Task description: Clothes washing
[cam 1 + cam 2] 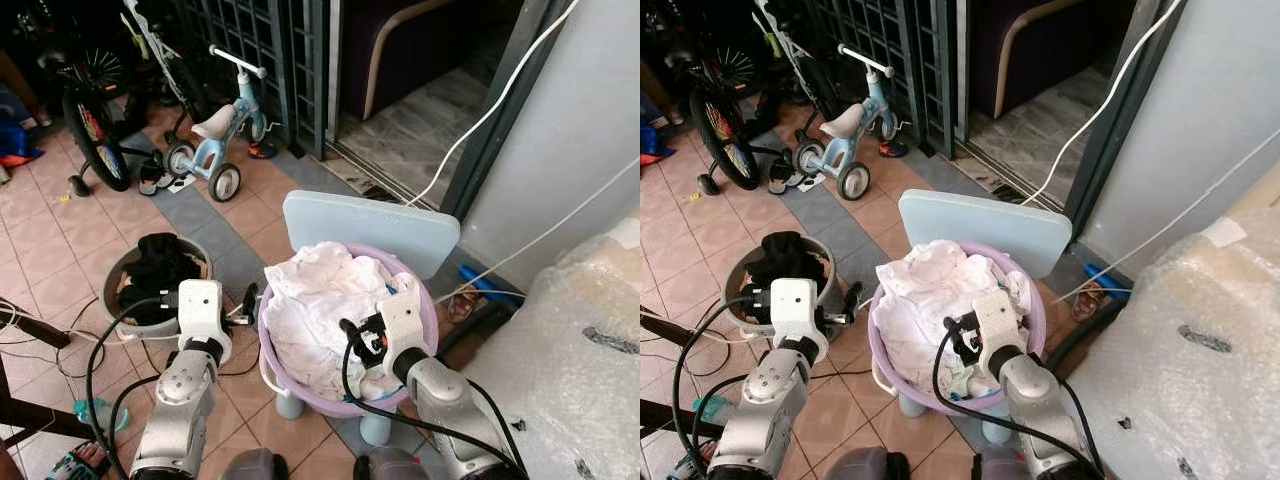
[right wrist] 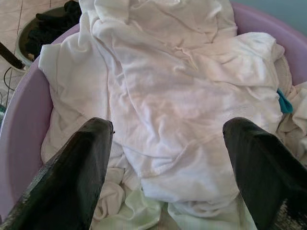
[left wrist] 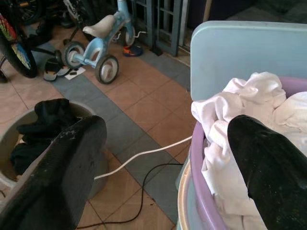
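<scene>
The right gripper (image 2: 165, 167) hung closest in, its two black fingers (image 2: 72, 177) spread wide apart and holding nothing, poised just above the heap of white clothes (image 2: 177, 96). Those clothes filled a lilac basin (image 1: 275, 365) that sat on a pale blue plastic chair (image 1: 370, 225), and the cloth rose above the basin's rim on the far side. A scrap of teal fabric (image 2: 284, 103) showed at the edge of the pile near the basin wall.

The left gripper (image 3: 165, 163) was also parted and empty. One of its fingers sat just outside the basin's near-left rim, clear of the white cloth there; the other hung out over the tiled floor (image 1: 60, 250). Between the basin and a round grey tub (image 1: 125, 270) lay a narrow strip of floor crossed by a white cable (image 3: 144, 155) and a thinner black cable (image 3: 144, 191).

The grey tub stood on the floor to the robot's left, holding dark clothes (image 1: 160, 265) that mounded past its edge.

To the right, a bulk wrapped in bubble wrap (image 1: 580, 340) stood close beside the chair, leaving little room on that side. Farther off the tiles opened out toward a small blue tricycle (image 1: 215, 135) and a larger bicycle (image 1: 95, 125), both parked before a dark metal grille (image 1: 265, 50). An open doorway (image 1: 420, 110) lay beyond the chair back.
</scene>
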Robot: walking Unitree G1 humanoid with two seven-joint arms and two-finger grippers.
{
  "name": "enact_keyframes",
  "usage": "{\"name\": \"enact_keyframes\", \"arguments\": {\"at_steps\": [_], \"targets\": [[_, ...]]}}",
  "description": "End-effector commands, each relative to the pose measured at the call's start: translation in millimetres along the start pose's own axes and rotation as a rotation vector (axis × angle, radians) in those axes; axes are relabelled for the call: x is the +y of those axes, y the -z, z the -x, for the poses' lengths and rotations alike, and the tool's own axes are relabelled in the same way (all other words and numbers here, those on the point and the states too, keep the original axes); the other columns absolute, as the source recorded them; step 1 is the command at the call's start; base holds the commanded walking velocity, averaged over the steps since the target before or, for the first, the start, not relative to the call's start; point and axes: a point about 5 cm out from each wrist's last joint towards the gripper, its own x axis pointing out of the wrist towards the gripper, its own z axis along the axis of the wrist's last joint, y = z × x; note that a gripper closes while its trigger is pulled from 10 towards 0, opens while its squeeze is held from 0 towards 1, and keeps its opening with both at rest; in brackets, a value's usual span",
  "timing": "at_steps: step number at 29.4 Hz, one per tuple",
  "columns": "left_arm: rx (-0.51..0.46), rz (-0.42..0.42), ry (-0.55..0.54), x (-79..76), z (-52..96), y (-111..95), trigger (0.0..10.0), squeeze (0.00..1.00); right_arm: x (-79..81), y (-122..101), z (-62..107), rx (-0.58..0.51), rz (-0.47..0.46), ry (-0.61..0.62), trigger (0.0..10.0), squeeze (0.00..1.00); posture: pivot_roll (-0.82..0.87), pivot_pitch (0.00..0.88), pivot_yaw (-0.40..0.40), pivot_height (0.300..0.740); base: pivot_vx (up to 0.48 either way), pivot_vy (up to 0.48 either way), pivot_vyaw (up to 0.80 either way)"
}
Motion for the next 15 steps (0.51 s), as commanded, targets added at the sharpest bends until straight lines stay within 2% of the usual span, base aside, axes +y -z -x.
{"name": "enact_keyframes", "arguments": {"at_steps": [1,6,8,12,13,14,15], "targets": [[0.032,-0.011,-0.035,11.5,9.5,3,10.0,0.00,5.5,2,-5.3,0.038,0.023,-0.029,10.0,0.00,0.00,0.196,0.052,0.740,0.000,0.000,0.00],[0.057,-0.026,-0.048,21.5,29.0,6,10.0,0.00,11.2,-7,-17.5,0.034,0.056,-0.045,10.0,0.00,0.06,0.248,0.050,0.740,0.000,0.000,0.00],[0.051,-0.040,-0.060,24.0,36.1,1,10.0,0.00,7.6,-11,-26.9,0.038,0.056,-0.003,10.0,0.00,0.10,0.269,0.047,0.740,0.000,0.000,0.00],[0.056,-0.043,-0.064,24.6,41.3,-2,10.0,0.00,5.0,-14,-33.3,0.036,0.065,0.030,10.0,0.00,0.11,0.280,0.047,0.740,0.000,0.000,0.00],[0.060,-0.045,-0.067,24.9,44.7,-4,10.0,0.00,0.8,-19,-39.6,0.037,0.056,0.077,6.0,0.00,0.11,0.283,0.046,0.740,0.000,0.000,0.00],[0.062,-0.045,-0.067,24.8,45.7,-5,10.0,0.00,-1.6,-20,-42.3,0.051,0.041,0.097,3.4,0.00,0.11,0.283,0.044,0.740,0.000,0.000,0.00],[0.062,-0.045,-0.067,24.8,45.7,-5,10.0,0.00,-1.6,-20,-42.3,0.051,0.041,0.097,3.4,0.00,0.11,0.283,0.044,0.740,0.000,0.000,0.00]]}}
